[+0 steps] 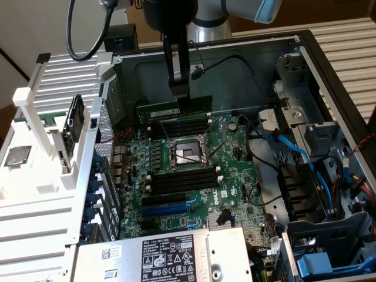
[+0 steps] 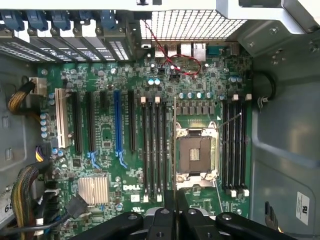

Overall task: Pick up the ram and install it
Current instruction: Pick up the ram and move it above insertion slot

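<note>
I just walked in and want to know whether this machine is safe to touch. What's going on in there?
A robot arm is working inside an open computer case. Its gripper is shut on the ram, a green stick held on edge. The stick runs lengthwise along the bank of black memory slots beside the processor socket. It is held just above those slots, not yet pushed in.
</note>
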Controlling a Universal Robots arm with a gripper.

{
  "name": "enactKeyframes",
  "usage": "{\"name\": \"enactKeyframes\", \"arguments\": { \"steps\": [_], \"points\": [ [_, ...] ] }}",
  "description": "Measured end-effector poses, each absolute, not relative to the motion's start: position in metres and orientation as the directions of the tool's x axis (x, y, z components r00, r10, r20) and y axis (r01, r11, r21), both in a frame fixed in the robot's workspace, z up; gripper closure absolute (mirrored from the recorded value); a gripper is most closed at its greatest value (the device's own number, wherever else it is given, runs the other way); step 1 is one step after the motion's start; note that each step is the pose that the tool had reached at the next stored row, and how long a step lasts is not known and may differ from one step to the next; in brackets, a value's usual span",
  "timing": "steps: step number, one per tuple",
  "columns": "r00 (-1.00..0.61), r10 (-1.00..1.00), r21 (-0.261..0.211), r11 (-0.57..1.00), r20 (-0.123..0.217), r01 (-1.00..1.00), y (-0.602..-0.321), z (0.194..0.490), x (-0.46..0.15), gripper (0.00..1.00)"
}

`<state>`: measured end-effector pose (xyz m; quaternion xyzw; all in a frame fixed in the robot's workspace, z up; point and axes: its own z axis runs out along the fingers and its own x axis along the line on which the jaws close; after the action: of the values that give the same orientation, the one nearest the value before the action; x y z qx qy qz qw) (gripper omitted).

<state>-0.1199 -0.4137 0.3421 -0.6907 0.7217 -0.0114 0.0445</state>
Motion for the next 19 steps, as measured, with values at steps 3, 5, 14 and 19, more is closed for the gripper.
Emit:
{"name": "enactKeyframes", "arguments": {
  "steps": [3, 5, 14, 19],
  "points": [
    [-0.042, -0.998, -0.075, 0.045, -0.04, -0.996, -0.412, 0.339, -0.119, 0.88],
    [-0.042, -0.999, -0.072, 0.044, -0.034, -0.996, -0.409, 0.337, -0.118, 0.88],
    [-0.039, -0.999, -0.063, 0.041, -0.032, -0.997, -0.409, 0.321, -0.11, 0.88],
    [-0.038, -0.999, -0.063, 0.04, -0.031, -0.997, -0.41, 0.314, -0.11, 0.88]
  ]
}}
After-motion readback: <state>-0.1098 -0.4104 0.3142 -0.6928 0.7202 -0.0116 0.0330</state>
